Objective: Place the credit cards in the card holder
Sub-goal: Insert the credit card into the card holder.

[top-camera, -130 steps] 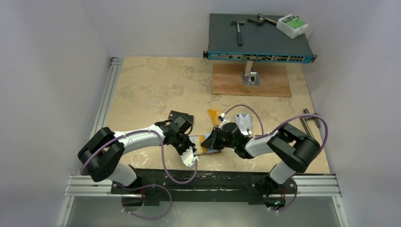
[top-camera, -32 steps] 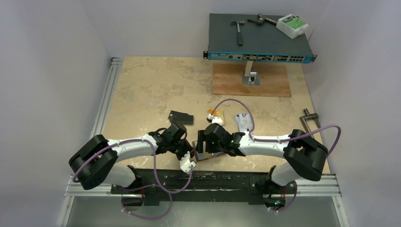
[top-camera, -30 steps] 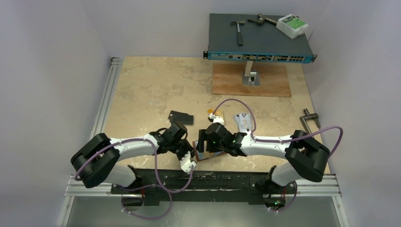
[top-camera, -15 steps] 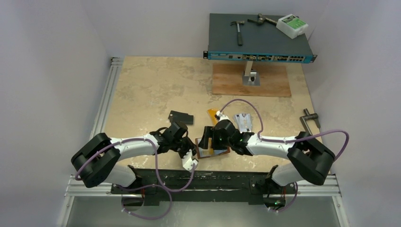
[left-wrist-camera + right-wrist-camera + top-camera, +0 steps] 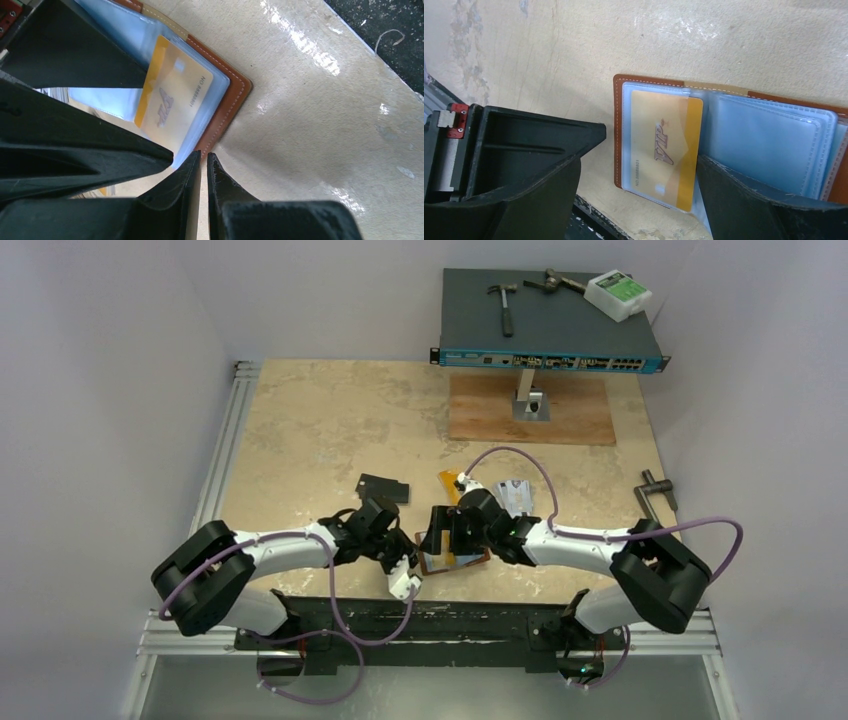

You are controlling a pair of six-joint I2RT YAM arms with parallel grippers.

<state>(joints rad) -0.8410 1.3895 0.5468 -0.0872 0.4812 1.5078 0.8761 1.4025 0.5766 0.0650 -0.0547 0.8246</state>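
Right gripper (image 5: 651, 150) is released: jaws wide, nothing between them. It hangs straight over the open card holder (image 5: 617, 130). The gold card (image 5: 664, 145) lies directly below it, in the clear sleeve on the left-finger side of the fold. The card sits a bit skewed, with one corner poking past the holder's near rim, so it is probably not fully seated; depth in the sleeve can't be read.

Key relation: the card's long axis runs across the line joining the right jaws, so they straddle its short width.

Left gripper (image 5: 204, 162) is clenched on nothing, tips at the holder's brown corner. Whether they touch it or sit just beside it can't be told.

The right arm is the nearer one to the card; the left looks placed only to brace the holder.

Beyond the right gripper, loose on the table: spare gold card (image 5: 450, 481), silvery card (image 5: 517, 496), black cards (image 5: 383, 487).
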